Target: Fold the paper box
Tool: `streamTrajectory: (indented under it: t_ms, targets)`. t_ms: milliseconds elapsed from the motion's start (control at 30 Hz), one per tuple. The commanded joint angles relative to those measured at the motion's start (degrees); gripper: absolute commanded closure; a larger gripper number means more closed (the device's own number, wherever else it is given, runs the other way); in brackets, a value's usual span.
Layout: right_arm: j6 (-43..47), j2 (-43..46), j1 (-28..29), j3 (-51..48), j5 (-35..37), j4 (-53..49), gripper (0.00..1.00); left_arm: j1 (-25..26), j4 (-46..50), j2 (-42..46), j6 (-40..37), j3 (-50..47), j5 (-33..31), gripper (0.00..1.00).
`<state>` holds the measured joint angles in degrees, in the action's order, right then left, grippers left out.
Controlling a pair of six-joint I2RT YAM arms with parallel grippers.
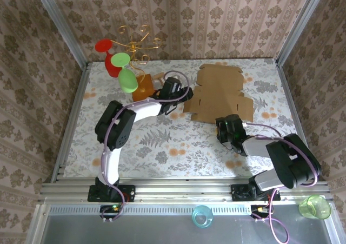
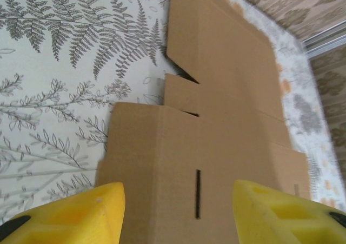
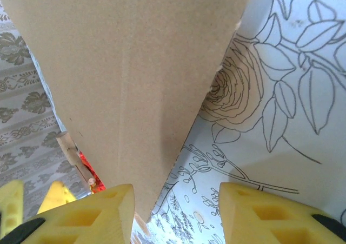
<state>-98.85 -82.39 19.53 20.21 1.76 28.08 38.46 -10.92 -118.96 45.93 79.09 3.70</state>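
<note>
1. Finds the paper box point(image 1: 221, 92) unfolded and flat, toward the far right part of the flowered table point(image 1: 162, 141).
2. Places the left gripper point(image 1: 181, 92) at the box's left edge.
3. From the left wrist, shows its yellow fingers point(image 2: 81, 217) spread apart above a slotted cardboard panel, clamping nothing.
4. Places the right gripper point(image 1: 224, 126) at the box's near edge.
5. From the right wrist, shows those jaws parted too, with a cardboard corner reaching down just beside one finger point(image 3: 92, 217); not pinched.
6. Leaves a wooden block point(image 1: 143, 86) just left of the left gripper, below a gold wire stand point(image 1: 138, 38) with red and green cups point(image 1: 128, 80).
</note>
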Motion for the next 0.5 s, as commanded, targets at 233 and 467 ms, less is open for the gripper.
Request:
streamTrajectory:
  t_ms: [233, 467]
  targets:
    - [-0.3, -1.1, -0.4, -1.8, 2.8, -1.8, 0.54, -1.5, 10.4, -13.2, -12.7, 18.4, 1.6, 0.42]
    - [0.2, 2.1, -0.4, -1.9, 3.7, -5.4, 0.53, -2.3, 13.4, -18.6, -17.6, 26.9, 2.1, 0.36]
